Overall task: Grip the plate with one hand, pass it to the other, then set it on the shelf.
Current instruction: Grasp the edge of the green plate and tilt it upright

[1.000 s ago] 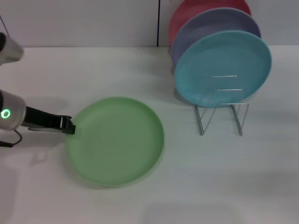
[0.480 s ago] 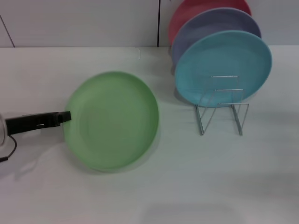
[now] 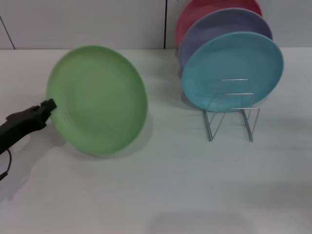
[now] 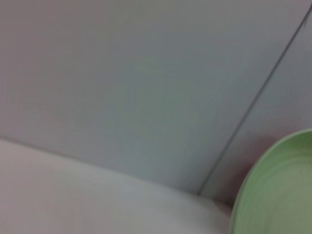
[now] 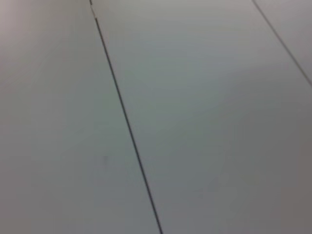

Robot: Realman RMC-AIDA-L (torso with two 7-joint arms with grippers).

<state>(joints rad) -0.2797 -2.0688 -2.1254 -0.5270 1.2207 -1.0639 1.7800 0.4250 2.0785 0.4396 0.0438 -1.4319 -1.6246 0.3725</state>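
Note:
The light green plate hangs tilted above the white table at the left, its face turned toward me. My left gripper is shut on the plate's left rim, its black forearm reaching in from the left edge. An arc of the same green plate shows in the left wrist view against the wall. The silver wire shelf stands at the right. My right gripper is out of view; the right wrist view shows only wall panels.
On the shelf stand a turquoise-blue plate, a lavender plate behind it and a red plate at the back. Two front wire slots are bare. The white table spreads in front, a wall behind.
The left gripper has lifted the green plate off the table, moved it up and leftward, and tilted it more upright. The shelf and its plates have not moved.

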